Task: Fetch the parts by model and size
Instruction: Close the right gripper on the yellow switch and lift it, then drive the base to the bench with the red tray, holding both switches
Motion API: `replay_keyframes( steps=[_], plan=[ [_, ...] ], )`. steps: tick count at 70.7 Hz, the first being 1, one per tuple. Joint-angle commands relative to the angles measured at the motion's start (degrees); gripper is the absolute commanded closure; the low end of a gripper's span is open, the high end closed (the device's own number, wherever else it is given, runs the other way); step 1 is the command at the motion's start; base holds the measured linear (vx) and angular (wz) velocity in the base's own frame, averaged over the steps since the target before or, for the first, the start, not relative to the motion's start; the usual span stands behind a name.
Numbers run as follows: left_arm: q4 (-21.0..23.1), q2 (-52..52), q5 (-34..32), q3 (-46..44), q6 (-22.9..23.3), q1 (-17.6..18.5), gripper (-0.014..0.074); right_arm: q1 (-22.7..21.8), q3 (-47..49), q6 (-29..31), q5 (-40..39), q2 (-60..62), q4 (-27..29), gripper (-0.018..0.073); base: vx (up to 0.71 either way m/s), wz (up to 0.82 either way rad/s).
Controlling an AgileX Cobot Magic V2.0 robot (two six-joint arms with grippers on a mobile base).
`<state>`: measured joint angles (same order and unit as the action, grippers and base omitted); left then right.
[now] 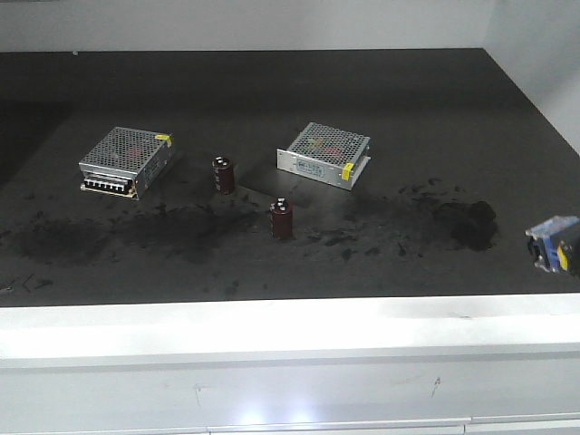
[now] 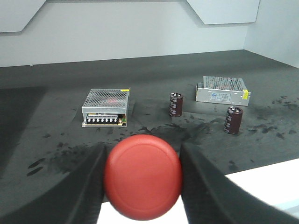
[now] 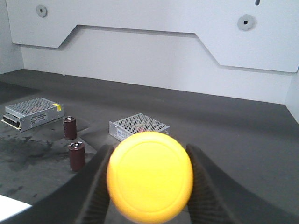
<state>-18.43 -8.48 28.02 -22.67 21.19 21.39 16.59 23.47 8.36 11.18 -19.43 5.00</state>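
Observation:
In the left wrist view a red mushroom cap [image 2: 142, 177] of one part fills the space between my left gripper's [image 2: 142, 151] dark fingers [image 2: 84, 186], which press on both its sides. The right wrist view shows the yellow cap [image 3: 149, 175] of the other part, with my right gripper [image 3: 148, 151] shut on it the same way. Both bases are hidden behind the caps. In the front view the yellow part [image 1: 555, 245], blue and dark with a yellow edge, shows at the far right edge; neither gripper is plainly seen there.
Two silver perforated boxes [image 1: 127, 161] [image 1: 324, 154] and two dark red capacitors [image 1: 224, 175] [image 1: 282, 219] stand on the black table [image 1: 290, 91]. Dark smudges mark its front part. A white ledge [image 1: 290, 326] runs along the near edge, white walls behind.

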Motion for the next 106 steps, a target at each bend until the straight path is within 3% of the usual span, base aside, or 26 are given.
replay_keyframes(
  steps=[1, 58, 106],
  plan=[
    [-0.7, -0.4, -4.3, -1.6, 0.2, 0.3, 0.0602, -0.3, 1.2, 0.4, -5.1, 1.6, 0.0, 0.0567, 0.00, 0.00],
    [-0.7, -0.4, -4.3, -1.6, 0.2, 0.3, 0.0602, -0.3, 1.2, 0.3, -5.1, 2.2, 0.0, 0.0567, -0.01, 0.04],
    [-0.7, -0.4, -4.1, -1.6, 0.2, 0.3, 0.0602, -0.3, 1.2, 0.3, -5.1, 2.2, 0.0, 0.0567, -0.15, 0.65]
  ],
)
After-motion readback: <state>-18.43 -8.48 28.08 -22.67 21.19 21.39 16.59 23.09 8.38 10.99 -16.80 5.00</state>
